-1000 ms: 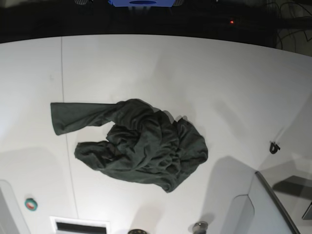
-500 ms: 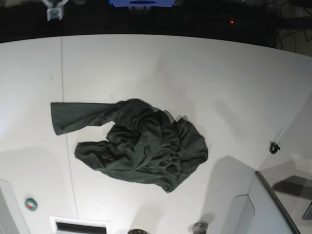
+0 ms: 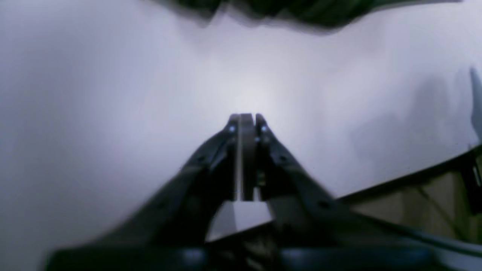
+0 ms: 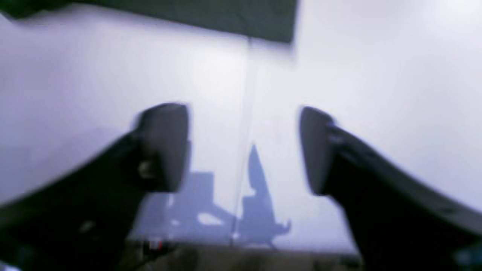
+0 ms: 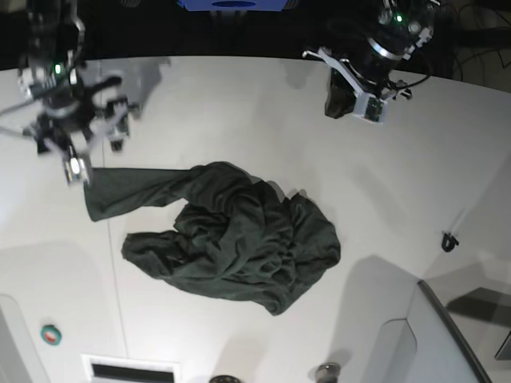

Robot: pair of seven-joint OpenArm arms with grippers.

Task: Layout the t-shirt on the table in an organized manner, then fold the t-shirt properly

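Green shirt (image 5: 231,235) lies bunched mid-surface (image 5: 239,104), one sleeve reaching to the left. Right tool (image 5: 80,140) hangs spread above that sleeve; left tool (image 5: 351,100) is pinched empty near the far edge. Limp, light cloth: grip the sleeve hem.

left gripper (image 3: 246,117): fingers pressed together, holding nothing | right gripper (image 4: 244,148): fingers spread wide, holding nothing

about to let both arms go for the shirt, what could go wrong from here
1. The crumpled dark green fabric t-shirt lies bunched, so a pinch may catch several layers and drag the heap instead of spreading it.
2. The left gripper has its jaws shut; unopened, it would only push cloth.
3. The right gripper, jaws open, hovers near the outstretched sleeve and may close on the smooth white table.
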